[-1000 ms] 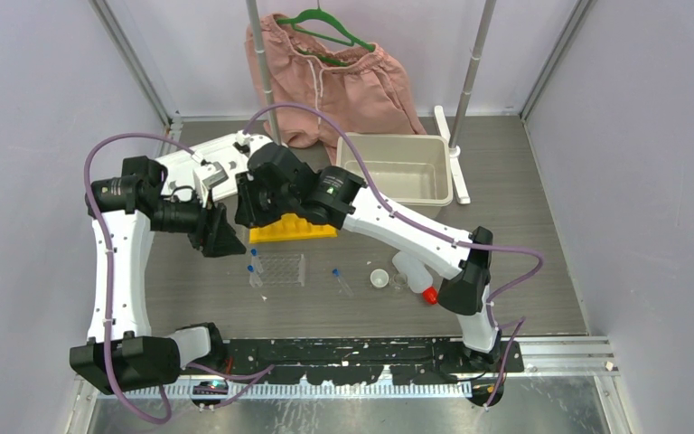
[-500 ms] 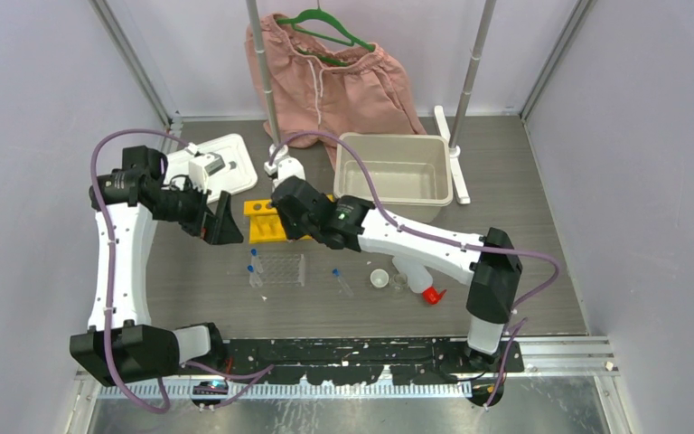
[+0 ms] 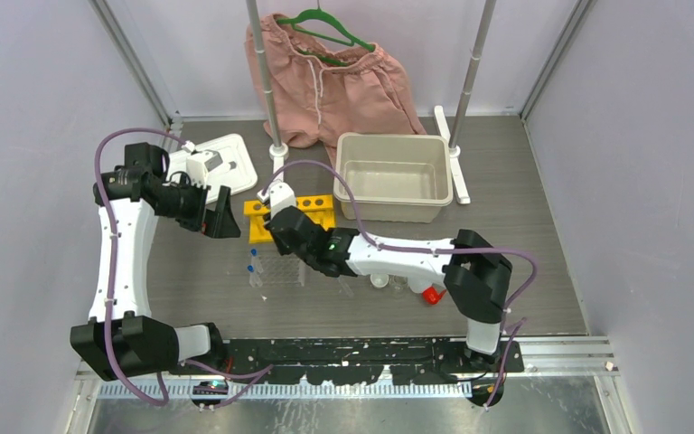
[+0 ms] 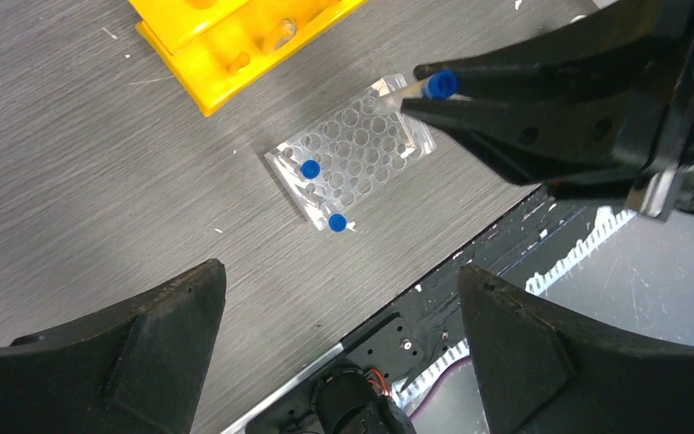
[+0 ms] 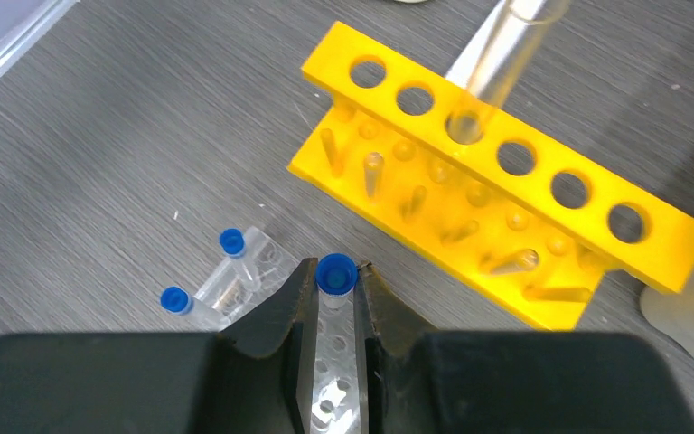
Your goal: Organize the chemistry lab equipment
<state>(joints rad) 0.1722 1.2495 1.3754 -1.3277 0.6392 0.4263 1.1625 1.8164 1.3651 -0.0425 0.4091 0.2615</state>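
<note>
Clear plastic grid rack (image 4: 361,149) carries two small blue-capped tubes (image 4: 309,168), tilted, at one end. My right gripper (image 5: 334,271) is clamped on a third tube (image 4: 437,84), blue cap at my fingertips, over that rack. Yellow holed tube rack (image 3: 300,212) sits just behind. My left gripper (image 4: 339,271) hangs with its fingers wide apart. Grey wood-grain table (image 3: 524,226), beige tub (image 3: 393,210), pale walls (image 3: 651,136).

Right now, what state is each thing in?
Left pincer, open, holding nothing.
Right pincer, shut on a blue-capped tube.
Yellow rack, upright on the table.
Clear grid tray, flat, two capped tubes at one end.
Squeeze bottle, lying on its side, red cap on.
Tub, upright, no lid.
Shorts, hanging.
</note>
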